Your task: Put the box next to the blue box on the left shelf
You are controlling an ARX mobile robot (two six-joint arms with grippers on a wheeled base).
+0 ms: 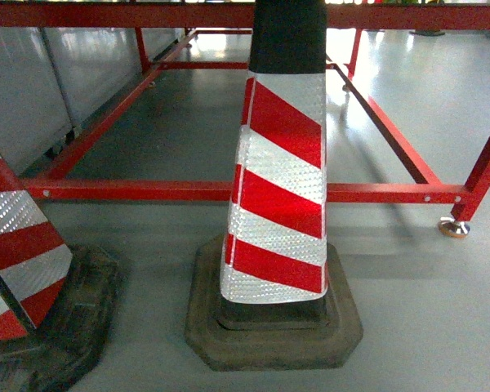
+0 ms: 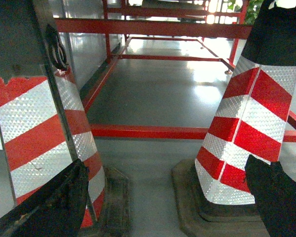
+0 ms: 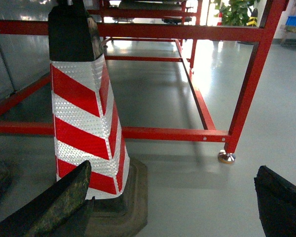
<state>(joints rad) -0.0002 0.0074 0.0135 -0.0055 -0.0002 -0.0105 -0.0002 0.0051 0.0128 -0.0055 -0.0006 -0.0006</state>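
1. Head view: two red-and-white striped cones, one central [image 1: 278, 188] and one cut off at left [image 1: 20, 261], stand on the grey floor [image 1: 425, 327] before a red frame [image 1: 188, 190]. No gripper, box or roller shelf shows.
2. Left wrist view: both cones again; the left gripper [image 2: 172, 197] has its jaws spread, empty.
3. Right wrist view: one cone only, plus a potted plant [image 3: 235, 12]; the right gripper [image 3: 175, 202] has its jaws spread, empty.
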